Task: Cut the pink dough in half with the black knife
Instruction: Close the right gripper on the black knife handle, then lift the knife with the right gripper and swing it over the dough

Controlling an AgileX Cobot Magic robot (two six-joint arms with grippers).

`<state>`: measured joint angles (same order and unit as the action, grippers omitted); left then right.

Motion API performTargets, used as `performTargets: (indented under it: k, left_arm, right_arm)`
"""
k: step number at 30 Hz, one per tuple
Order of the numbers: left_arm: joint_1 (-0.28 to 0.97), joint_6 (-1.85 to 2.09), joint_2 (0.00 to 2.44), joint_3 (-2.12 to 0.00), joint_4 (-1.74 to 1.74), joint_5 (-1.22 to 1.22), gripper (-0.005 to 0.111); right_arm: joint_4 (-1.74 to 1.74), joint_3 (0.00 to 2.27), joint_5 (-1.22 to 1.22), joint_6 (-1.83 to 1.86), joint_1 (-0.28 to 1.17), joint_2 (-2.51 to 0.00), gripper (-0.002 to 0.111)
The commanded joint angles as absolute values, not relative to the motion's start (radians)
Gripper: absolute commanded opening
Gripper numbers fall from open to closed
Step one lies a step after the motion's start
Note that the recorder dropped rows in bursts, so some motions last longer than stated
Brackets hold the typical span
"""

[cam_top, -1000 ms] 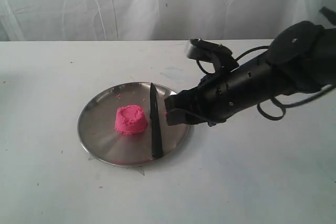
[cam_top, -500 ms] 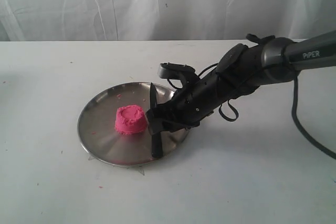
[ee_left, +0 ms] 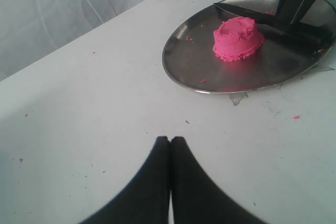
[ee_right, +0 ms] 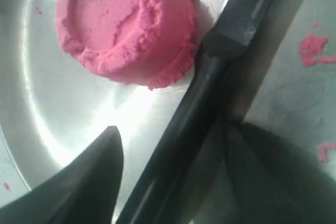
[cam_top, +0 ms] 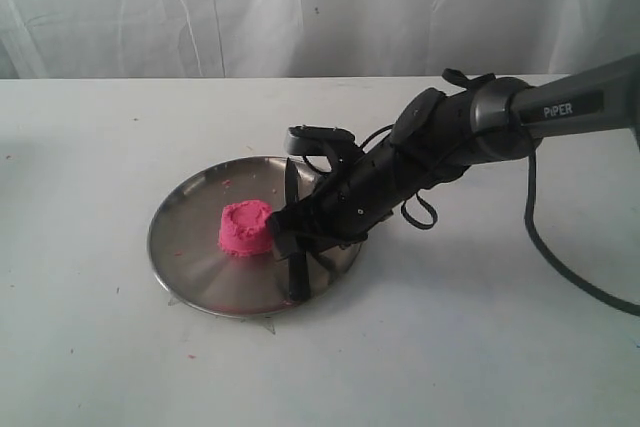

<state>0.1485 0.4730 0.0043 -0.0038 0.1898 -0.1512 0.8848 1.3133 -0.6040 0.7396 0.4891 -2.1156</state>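
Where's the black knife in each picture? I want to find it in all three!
Exterior view: the black knife lies just right of the pink dough, tip pointing toward the back.
Left wrist view: the black knife lies on the far side of the pink dough from the camera.
Right wrist view: the black knife slants across the middle, very close up, right beside the pink dough.
Shared landmark: the pink dough.

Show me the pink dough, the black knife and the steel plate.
pink dough [cam_top: 246, 228], exterior view, middle of the lump.
black knife [cam_top: 299, 282], exterior view, lower handle.
steel plate [cam_top: 185, 247], exterior view, bare left floor.
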Motion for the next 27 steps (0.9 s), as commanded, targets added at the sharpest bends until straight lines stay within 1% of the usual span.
performTargets:
  k: [1, 11, 16, 22, 26, 27]
  left_arm:
    - [0.151, 0.47, 0.0, 0.0, 0.198, -0.151, 0.0]
    - [0.151, 0.47, 0.0, 0.0, 0.198, -0.151, 0.0]
    - [0.151, 0.47, 0.0, 0.0, 0.198, -0.151, 0.0]
    - [0.151, 0.47, 0.0, 0.0, 0.198, -0.151, 0.0]
    - [0.151, 0.47, 0.0, 0.0, 0.198, -0.151, 0.0]
    - [0.151, 0.47, 0.0, 0.0, 0.198, -0.151, 0.0]
  right_arm:
    - [0.77, 1.305, -0.599, 0.659, 0.505, -2.173, 0.054]
    - [0.65, 1.305, -0.596, 0.534, 0.517, -2.196, 0.053]
    - [0.533, 1.305, -0.605, 0.457, 0.539, -2.2, 0.043]
    - [0.398, 1.305, -0.605, 0.366, 0.57, -2.208, 0.037]
    - [0.394, 1.305, -0.597, 0.343, 0.57, -2.208, 0.026]
    - [0.394, 1.305, -0.597, 0.335, 0.568, -2.208, 0.021]
